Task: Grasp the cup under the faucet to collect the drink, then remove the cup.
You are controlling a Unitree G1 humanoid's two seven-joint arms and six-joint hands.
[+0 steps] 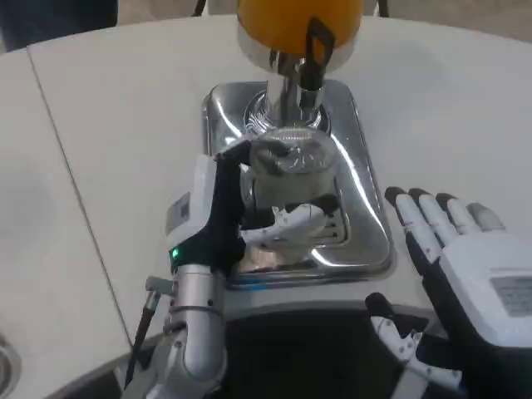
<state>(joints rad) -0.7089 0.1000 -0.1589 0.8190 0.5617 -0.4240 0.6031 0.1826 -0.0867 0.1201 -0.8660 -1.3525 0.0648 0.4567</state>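
Nearest the camera, the right hand [465, 274] is hovering flat beside the tray [370, 220], its fingers lying straight and slightly apart, holding nothing. The left hand [249, 212] is reaching over the tray and wrapping its fingers around the cup [291, 166], gripping it from the side. The cup is held upright above the tray, directly under the faucet [303, 79] of the orange dispenser [295, 21]. The cup looks clear and thin-walled, so it is probably light and somewhat slippery, and likely to flex if squeezed hard; once filled it is going to be heavier and prone to spilling. A grip around the middle of its wall, as the left hand appears to be taking, seems the safest place. Whether liquid is flowing is too blurred to tell. The count is 1 cup, 1 tray, 1 dispenser with 1 faucet, and 2 hands.
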